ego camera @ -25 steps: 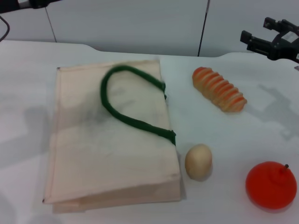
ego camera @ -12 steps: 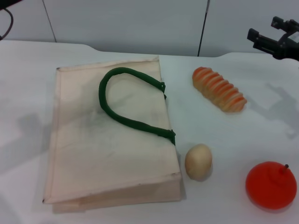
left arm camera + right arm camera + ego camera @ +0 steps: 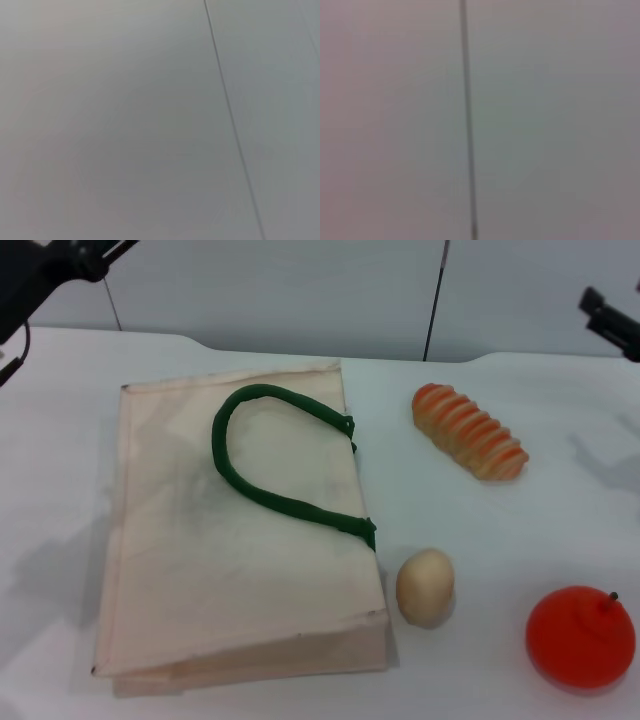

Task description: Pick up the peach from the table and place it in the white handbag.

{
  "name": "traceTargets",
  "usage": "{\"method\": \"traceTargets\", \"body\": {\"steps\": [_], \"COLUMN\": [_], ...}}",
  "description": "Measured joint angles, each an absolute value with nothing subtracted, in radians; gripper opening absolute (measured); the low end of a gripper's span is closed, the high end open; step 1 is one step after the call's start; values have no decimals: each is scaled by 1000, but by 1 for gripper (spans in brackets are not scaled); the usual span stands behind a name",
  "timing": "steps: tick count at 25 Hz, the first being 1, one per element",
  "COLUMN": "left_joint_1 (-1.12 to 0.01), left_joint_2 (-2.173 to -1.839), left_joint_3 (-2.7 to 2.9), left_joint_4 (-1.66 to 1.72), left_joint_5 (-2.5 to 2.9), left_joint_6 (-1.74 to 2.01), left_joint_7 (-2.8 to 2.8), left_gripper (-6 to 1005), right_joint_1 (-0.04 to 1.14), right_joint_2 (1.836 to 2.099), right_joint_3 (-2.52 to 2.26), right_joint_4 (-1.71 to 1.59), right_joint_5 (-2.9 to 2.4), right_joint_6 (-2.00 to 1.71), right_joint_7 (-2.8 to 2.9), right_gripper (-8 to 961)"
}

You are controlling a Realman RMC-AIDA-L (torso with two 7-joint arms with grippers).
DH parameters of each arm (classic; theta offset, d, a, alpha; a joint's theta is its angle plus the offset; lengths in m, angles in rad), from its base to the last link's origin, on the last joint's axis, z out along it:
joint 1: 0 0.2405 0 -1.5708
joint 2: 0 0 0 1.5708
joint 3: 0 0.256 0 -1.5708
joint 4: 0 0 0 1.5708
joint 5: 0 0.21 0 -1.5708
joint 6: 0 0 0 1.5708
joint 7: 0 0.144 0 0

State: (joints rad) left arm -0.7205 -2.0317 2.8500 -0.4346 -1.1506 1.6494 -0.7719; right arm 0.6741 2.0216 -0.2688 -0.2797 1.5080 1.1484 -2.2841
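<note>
The white handbag [image 3: 230, 530] lies flat on the table at the left, with a dark green loop handle [image 3: 262, 460] resting on top. The peach is not in view in any frame. My left gripper [image 3: 45, 270] is high at the far left corner, well away from the bag. Only a dark tip of my right gripper [image 3: 610, 325] shows at the far right edge, above the table. Both wrist views show only a plain grey wall with a thin seam.
A striped orange oblong piece [image 3: 470, 430] lies right of the bag. A beige egg-shaped potato [image 3: 425, 586] sits by the bag's near right corner. A larger orange-red round fruit with a stem [image 3: 580, 636] is at the near right. The table [image 3: 520, 530] is white.
My right gripper has drawn away to the right, almost out of the head view. My left arm has come further into view at the top left. The bag's handle has settled still.
</note>
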Motion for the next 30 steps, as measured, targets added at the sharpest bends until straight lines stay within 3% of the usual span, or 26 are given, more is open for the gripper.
{"method": "traceTargets", "body": {"steps": [15,30], "left_joint_1": [-604,-605], "left_joint_2": [-2034,-2030], "left_joint_3": [2770,2758], "left_joint_4": [38,26], "left_joint_5": [-1387,-1409], "left_joint_6": [1545,1523], "left_joint_7": [-289,-414], "left_gripper": [831,831], "right_joint_1": [639,632], "right_joint_2": [2028,2029], "right_joint_3": [145,183], "right_joint_4": [-79,-56], "right_joint_5": [1508,1508], "right_joint_6": [1161,1159], "right_joint_7": [-2559,-2576], "right_gripper": [894,894]}}
